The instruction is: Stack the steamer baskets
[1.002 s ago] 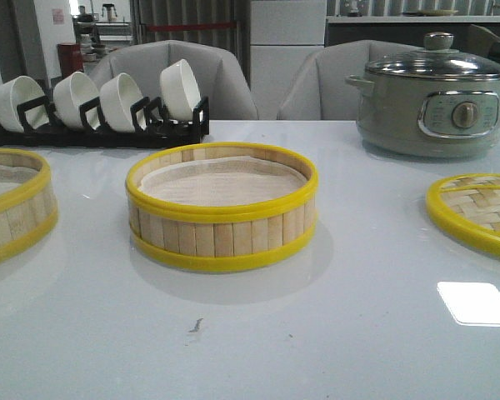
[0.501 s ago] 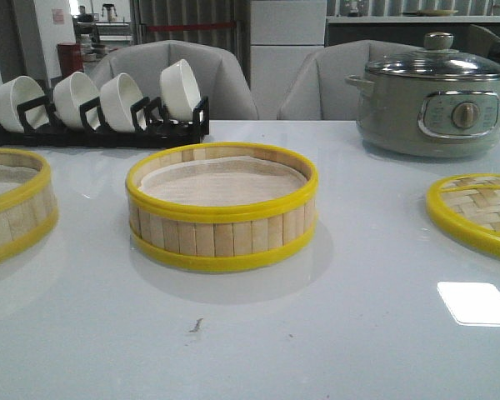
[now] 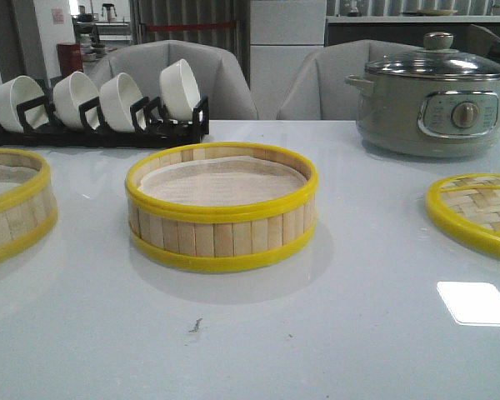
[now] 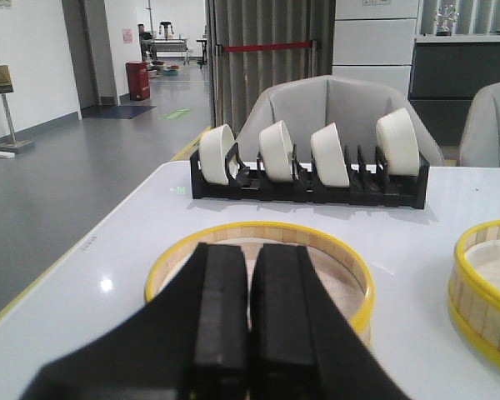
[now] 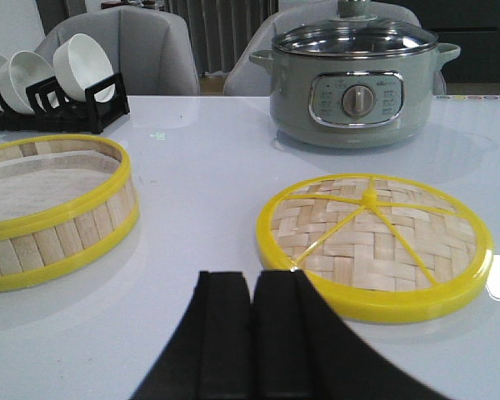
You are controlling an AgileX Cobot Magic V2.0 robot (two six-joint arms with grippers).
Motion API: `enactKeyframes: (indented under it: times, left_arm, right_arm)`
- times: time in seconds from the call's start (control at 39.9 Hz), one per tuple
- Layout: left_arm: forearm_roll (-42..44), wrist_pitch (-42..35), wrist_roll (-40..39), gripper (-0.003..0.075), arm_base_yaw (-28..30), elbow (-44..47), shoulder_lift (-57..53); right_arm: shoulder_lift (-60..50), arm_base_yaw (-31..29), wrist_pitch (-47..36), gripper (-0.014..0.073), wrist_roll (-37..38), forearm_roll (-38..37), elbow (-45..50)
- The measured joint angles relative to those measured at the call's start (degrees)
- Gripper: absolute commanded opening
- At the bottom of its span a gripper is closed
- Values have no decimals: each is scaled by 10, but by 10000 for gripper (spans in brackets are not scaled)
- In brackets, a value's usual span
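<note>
One steamer basket [image 3: 222,208] stands in the middle of the table, with pale slat walls, yellow rims and a whitish liner. A second steamer basket [image 3: 12,204] sits at the left edge, cut off by the frame. In the left wrist view that left basket [image 4: 342,271] lies just beyond my left gripper [image 4: 249,254], which is shut and empty; the middle basket [image 4: 483,292] shows to one side. My right gripper [image 5: 253,283] is shut and empty, hovering over bare table between the middle basket [image 5: 54,212] and the lid. Neither gripper appears in the front view.
A flat woven-bamboo lid [image 3: 477,210] with a yellow rim lies at the right. A grey electric pot [image 3: 433,96] with a glass lid stands at the back right. A black rack of white bowls [image 3: 100,104] lines the back left. Grey chairs stand behind the table.
</note>
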Motion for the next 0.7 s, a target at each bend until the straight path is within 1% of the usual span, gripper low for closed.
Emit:
enactKeyframes:
  times: [0.1,0.15,0.2,0.28,0.38,0.45,0.5,0.7]
  left_arm:
    - [21,71,0,87,0,-111,51]
    - [36,114,0,87,-1,-183,89]
    - [53,158,0,87,-12,-263,134]
    - [69,215,0,87,-30,-355,191]
    - [82,274,0,87,-54,-451,260]
    - [90,298,0,87,-72,-500,305]
    - [95,306,0,87,-83,-516,329]
    - [101,332,0,87,-114,-527,387]
  right_arm:
    - [0,0,0,48,0,0,0]
    - [0,0,0,48,0,0,0]
    - [0,0,0,48,0,0,0]
    - [0,0,0,48,0,0,0]
    - [0,0,0,48,0,0,0]
    - [0,0,0,48,0,0,0]
    - [0,0,0,48,0,0,0]
    - [0,0,0,48,0,0,0]
